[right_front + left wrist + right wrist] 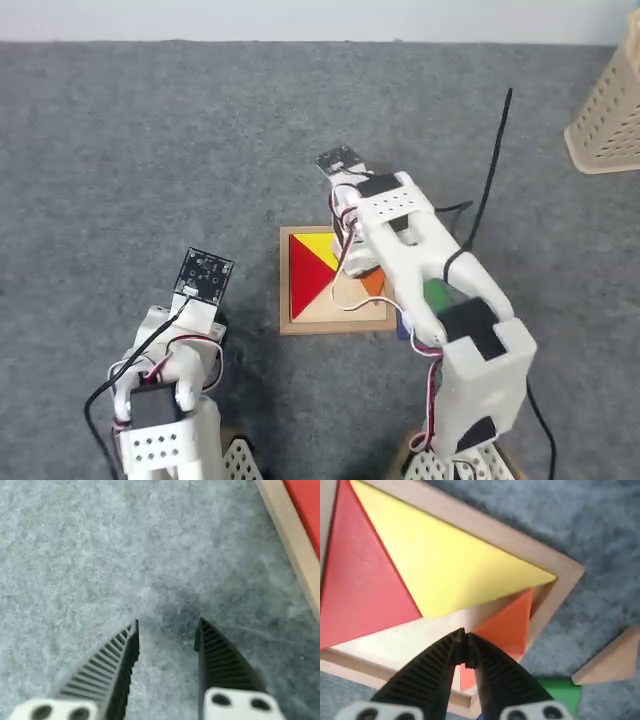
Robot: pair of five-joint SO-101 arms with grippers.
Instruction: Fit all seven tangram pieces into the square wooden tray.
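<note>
The square wooden tray lies mid-table on grey carpet. In it sit a large red triangle, a large yellow triangle and a small orange parallelogram by the right rim. My right gripper is shut, with its tips down at the orange parallelogram's edge and nothing between them. A green piece and a tan triangle lie on the carpet outside the tray. Left of the tray, my left gripper hangs open over bare carpet, and the tray's rim is in its view.
The right arm covers the tray's right side in the high view, with the green piece and a blue piece peeking out beside it. A beige perforated basket stands at the far right. A black cable rises behind the arm.
</note>
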